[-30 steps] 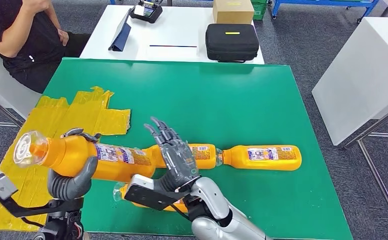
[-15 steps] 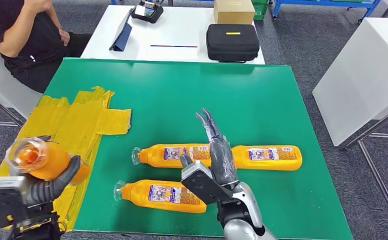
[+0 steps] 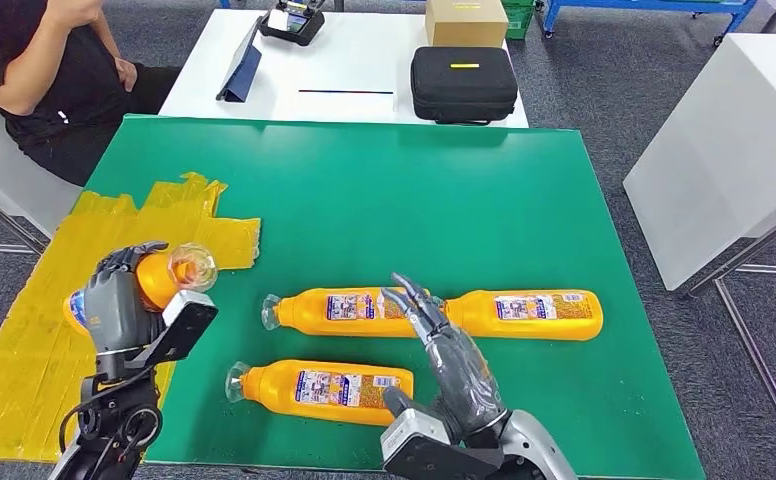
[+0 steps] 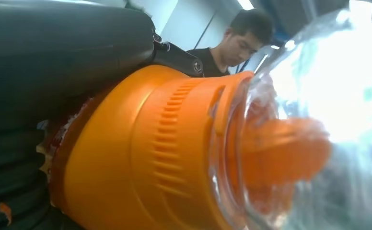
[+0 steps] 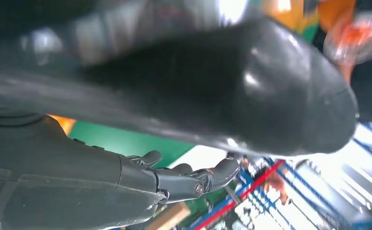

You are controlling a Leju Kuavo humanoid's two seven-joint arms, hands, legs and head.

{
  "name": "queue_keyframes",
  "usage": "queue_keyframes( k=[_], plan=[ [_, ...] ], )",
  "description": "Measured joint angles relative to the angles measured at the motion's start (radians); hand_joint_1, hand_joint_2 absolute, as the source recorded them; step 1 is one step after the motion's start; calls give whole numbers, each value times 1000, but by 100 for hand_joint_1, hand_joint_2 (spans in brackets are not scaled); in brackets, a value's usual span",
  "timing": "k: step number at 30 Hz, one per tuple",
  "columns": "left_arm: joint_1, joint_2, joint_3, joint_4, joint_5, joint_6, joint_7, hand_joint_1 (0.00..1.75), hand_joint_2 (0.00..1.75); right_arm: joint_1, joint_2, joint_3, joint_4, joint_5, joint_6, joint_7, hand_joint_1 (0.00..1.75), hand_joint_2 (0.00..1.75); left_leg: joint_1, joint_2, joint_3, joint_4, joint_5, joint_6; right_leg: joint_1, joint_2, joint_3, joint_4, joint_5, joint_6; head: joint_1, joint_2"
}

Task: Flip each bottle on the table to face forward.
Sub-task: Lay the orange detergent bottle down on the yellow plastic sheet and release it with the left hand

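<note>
My left hand (image 3: pixel 114 305) grips an orange bottle (image 3: pixel 159 280) above the table's near left, its clear cap (image 3: pixel 193 267) pointing right. The left wrist view shows that orange bottle (image 4: pixel 160 148) and its clear cap (image 4: pixel 313 120) up close. Three more orange bottles lie on the green table (image 3: pixel 384 190): one in the middle (image 3: pixel 349 310), one to its right (image 3: pixel 524 314), one nearer me (image 3: pixel 324 386). All three show their labels, caps pointing left. My right hand (image 3: pixel 449 355) hovers over the gap between them with its fingers (image 5: pixel 193 179) spread, holding nothing.
Yellow tape sheets (image 3: pixel 114 260) cover the table's left corner. A person in black (image 3: pixel 44 70) sits at the far left. Behind the green table a white table (image 3: pixel 354 70) carries a black case (image 3: pixel 463 83), a cardboard box (image 3: pixel 466 20) and a tablet (image 3: pixel 244 70).
My left hand has swung the held bottle from pointing left to pointing right, lower over the tape. My right hand has drawn back toward me, uncovering the two near bottles.
</note>
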Motion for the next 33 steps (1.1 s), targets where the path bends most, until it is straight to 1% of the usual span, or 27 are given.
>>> queue_keyframes(
  k=[2,4,6,9,11,15,21,23,27,33],
  plan=[
    [-33,3,-11,53,-27,8,10,175,175,9,-12,12,-1,8,11,0,0,0,0,0,0,0,0,0,0,0,0,0,0,0,0,0],
    [-62,4,-19,102,-53,11,27,87,87,9,-19,25,-2,21,28,1,0,87,0,0,0,0,0,0,0,0,0,0,0,0,0,0],
    [-89,4,-23,151,-79,-4,54,0,0,0,-26,45,-1,47,58,9,0,175,0,0,0,0,0,0,0,0,0,0,0,0,0,0],
    [-114,7,-20,215,-127,-58,105,0,0,-27,-39,90,13,104,109,41,0,175,0,1,0,0,0,0,0,1,1,0,0,0,0,0],
    [-113,11,-12,238,-158,-88,121,0,0,-40,-45,121,33,143,138,80,0,175,0,1,0,0,0,0,0,1,1,0,0,0,0,0],
    [-77,16,16,241,-190,-120,129,0,0,-58,-45,165,80,188,168,139,0,175,0,1,-1,0,0,0,0,1,0,0,0,0,0,0],
    [-37,18,39,218,-204,-140,132,0,0,-78,-39,191,124,198,173,157,0,175,0,0,-1,0,0,0,0,1,0,0,-1,0,0,0],
    [-23,18,43,201,-215,-160,131,0,0,-86,-34,194,138,208,177,173,0,175,0,0,-1,0,0,0,0,1,0,0,-1,0,0,0],
    [20,18,44,136,-220,-231,126,0,0,-104,-17,196,178,228,180,199,0,175,0,0,-1,0,0,0,0,1,0,0,-1,0,0,0],
    [65,17,43,9,-155,-329,110,0,0,-120,3,195,210,255,183,221,0,175,0,0,-1,0,0,0,0,0,0,0,-1,0,0,0]
  ],
)
